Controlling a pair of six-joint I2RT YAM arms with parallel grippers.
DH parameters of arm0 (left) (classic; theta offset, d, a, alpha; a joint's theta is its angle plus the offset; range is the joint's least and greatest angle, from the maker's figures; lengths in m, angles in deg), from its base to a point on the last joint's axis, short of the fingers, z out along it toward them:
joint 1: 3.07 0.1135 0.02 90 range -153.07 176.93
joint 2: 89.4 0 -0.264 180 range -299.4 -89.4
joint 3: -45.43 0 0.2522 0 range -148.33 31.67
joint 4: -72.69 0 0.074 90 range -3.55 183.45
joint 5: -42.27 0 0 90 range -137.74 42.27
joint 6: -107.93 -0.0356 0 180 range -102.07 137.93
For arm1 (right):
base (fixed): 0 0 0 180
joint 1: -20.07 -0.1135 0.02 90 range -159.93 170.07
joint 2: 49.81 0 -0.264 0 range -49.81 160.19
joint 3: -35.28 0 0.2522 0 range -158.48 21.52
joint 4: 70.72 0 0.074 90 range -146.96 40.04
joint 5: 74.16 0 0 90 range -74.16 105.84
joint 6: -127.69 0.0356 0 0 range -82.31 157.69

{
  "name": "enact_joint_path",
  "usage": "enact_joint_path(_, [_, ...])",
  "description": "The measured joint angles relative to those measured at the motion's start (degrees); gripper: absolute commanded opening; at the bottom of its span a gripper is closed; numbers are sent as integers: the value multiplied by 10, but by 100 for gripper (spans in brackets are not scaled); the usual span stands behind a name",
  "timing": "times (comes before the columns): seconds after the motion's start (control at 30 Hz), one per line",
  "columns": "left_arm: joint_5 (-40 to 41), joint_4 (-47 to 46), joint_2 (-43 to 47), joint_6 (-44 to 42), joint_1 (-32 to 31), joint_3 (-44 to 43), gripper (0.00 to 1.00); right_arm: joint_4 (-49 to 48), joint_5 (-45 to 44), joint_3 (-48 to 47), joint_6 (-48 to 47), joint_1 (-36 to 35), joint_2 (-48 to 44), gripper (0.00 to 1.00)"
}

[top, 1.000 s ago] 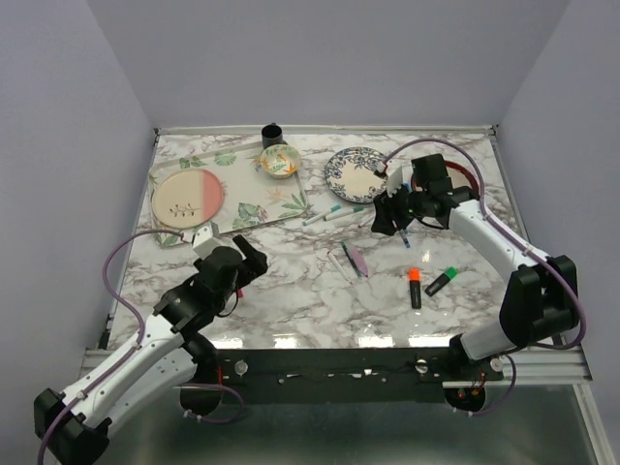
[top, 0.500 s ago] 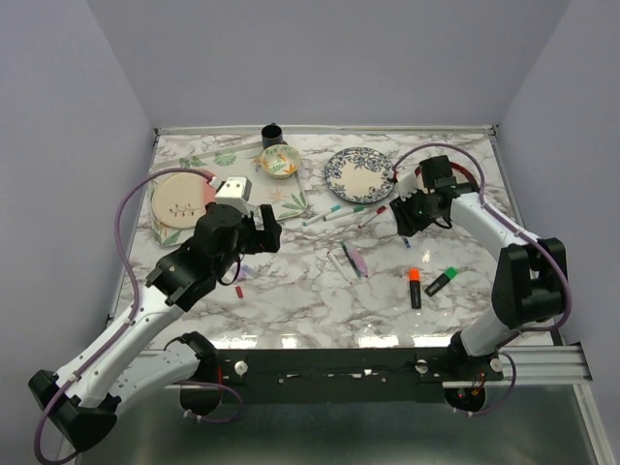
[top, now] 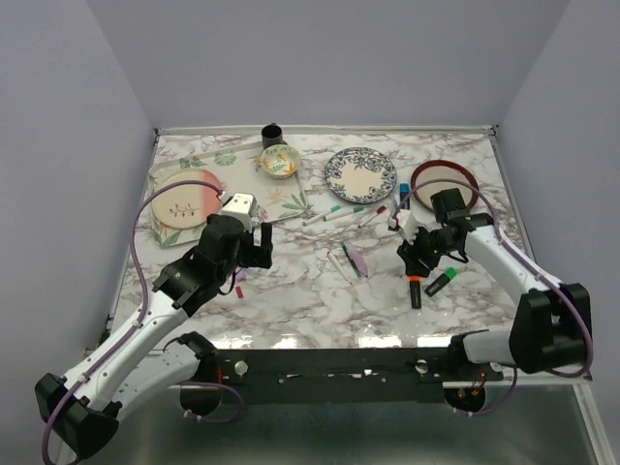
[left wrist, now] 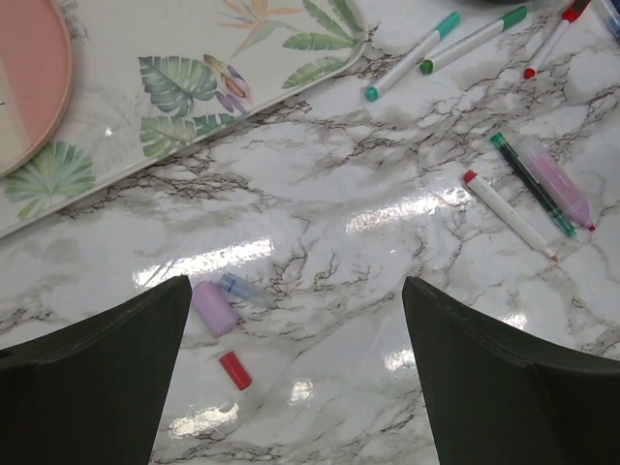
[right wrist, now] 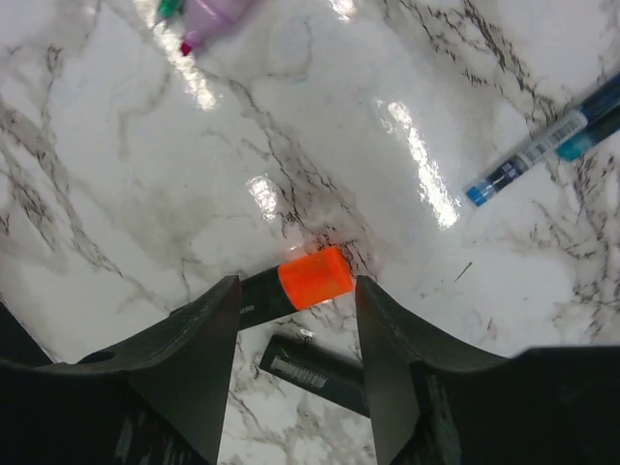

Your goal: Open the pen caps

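The orange cap (right wrist: 315,277) sits mid-frame in the R wrist view. It is on its black highlighter (right wrist: 254,298), which lies flat on the shiny marble table (right wrist: 116,145). In the top view that spot is right of the middle, low down. The R gripper (right wrist: 295,283) hangs just over it w/ jaws about half apart, one finger on each side of the cap, not squeezing & holding nothing. The L gripper (left wrist: 295,291) is left of the middle in the top view, jaws very wide & empty. It is above a lilac cap (left wrist: 213,308) & a red cap (left wrist: 234,370) that lie loose at the lower left of its own view. Thin white pens (left wrist: 412,55) lie at the upper right there. The orange cap is prob light, hard & smooth, so it may slip, but it won't squash. It likely clicks on tight, so if only the cap gets pulled, the whole pen may slide on the table. Best grab, I think: pinch across the cap's sides near its middle, other hand on the black body well back from the cap, then pull straight along the pen. A second black highlighter (right wrist: 310,366) lies just beside it at the bottom of the frame, so a finger could bump it.
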Motion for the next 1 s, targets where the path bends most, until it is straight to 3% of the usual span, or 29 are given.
enact_joint_path(0.07, [-3, -1, 4, -3, 5, 0, 99, 8, 21, 20, -59, 0, -45, 65])
enact_joint_path(0.1, [-4, -2, 6, -4, 6, 0, 99, 10, 30, 27, -87, 0, -62, 75])
enact_joint_path(0.13, [-5, -3, 9, -5, 9, 0, 99, 10, 47, 44, -150, 0, -95, 78])
enact_joint_path(0.3, [-7, -4, 19, -8, 17, 0, 99, 59, 72, 137, -478, 0, -189, 79])
enact_joint_path(0.43, [-9, -6, 21, -8, 18, 0, 99, 117, 58, 127, -606, 0, -134, 79])
enact_joint_path(0.63, [-11, -7, 20, -8, 22, 0, 99, 129, 27, 119, -672, -3, -100, 77])
enact_joint_path(1.0, [-15, -7, 16, -9, 29, 0, 99, 115, -31, 122, -694, -40, -38, 75])
